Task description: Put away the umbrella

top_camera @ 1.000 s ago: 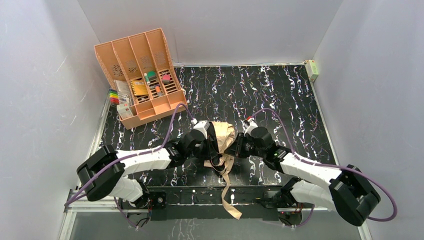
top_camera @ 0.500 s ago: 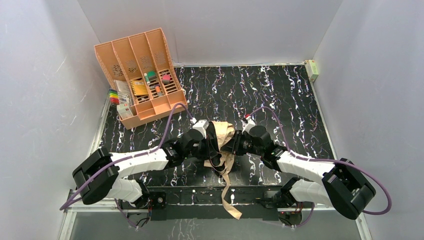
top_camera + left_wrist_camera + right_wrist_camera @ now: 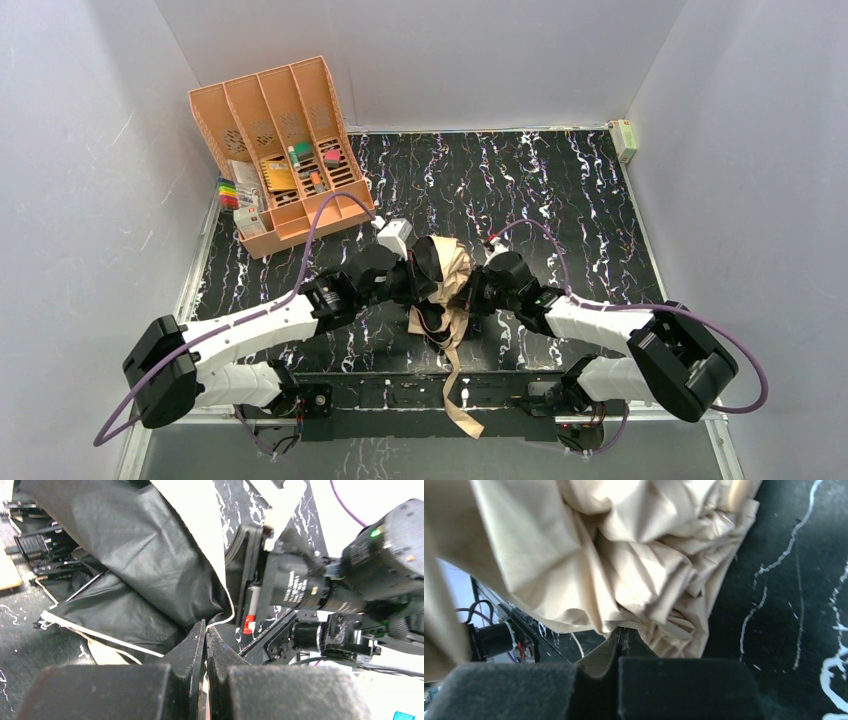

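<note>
Umbrella (image 3: 450, 268), half-collapsed, lies bunched at the near middle of the table (image 3: 580, 190), between both arms, its strap (image 3: 455, 390) trailing over the near edge. Left gripper (image 3: 204, 627) is pinched together on the dark lining; right gripper (image 3: 621, 632) is clamped on beige folds. Organizer (image 3: 280, 140) stands far left.

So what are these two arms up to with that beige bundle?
They are putting away a folding umbrella, half bunched in the middle of the table. The left hand is pinched shut on its dark lining, the right hand on its beige fabric, one from each side. Its strap trails over the near edge. The orange organizer at the back left is untouched.
</note>
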Robot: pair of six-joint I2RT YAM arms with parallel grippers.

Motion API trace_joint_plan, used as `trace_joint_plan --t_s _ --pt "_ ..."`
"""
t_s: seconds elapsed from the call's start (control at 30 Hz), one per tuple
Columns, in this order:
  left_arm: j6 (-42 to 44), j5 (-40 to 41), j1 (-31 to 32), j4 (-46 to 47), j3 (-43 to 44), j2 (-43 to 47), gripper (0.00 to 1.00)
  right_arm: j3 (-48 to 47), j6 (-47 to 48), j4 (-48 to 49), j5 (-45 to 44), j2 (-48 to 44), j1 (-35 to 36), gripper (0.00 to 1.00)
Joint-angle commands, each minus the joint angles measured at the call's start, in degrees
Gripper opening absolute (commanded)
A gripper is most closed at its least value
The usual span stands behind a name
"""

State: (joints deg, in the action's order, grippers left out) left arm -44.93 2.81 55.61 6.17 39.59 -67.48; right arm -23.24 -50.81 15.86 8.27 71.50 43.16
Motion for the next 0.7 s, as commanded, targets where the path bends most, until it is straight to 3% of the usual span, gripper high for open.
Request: trace_joint_plan --t_s 0.0,0.43,0.67 --pt "1.5 2.7 0.0 -3.9 4.6 1.6 0.0 -1.7 -0.5 -3.0 -1.5 -2.5 0.2 0.01" --pt "2.6 4.0 0.0 -5.8 9.1 -0.3 0.0 -2.1 3.1 -6.4 2.7 -22.3 0.2 0.0" --pt "2.0 3.9 0.0 -5.7 9.1 -0.1 0.0 -5.3 3.3 -4.4 2.1 -18.0 0.2 0.0"
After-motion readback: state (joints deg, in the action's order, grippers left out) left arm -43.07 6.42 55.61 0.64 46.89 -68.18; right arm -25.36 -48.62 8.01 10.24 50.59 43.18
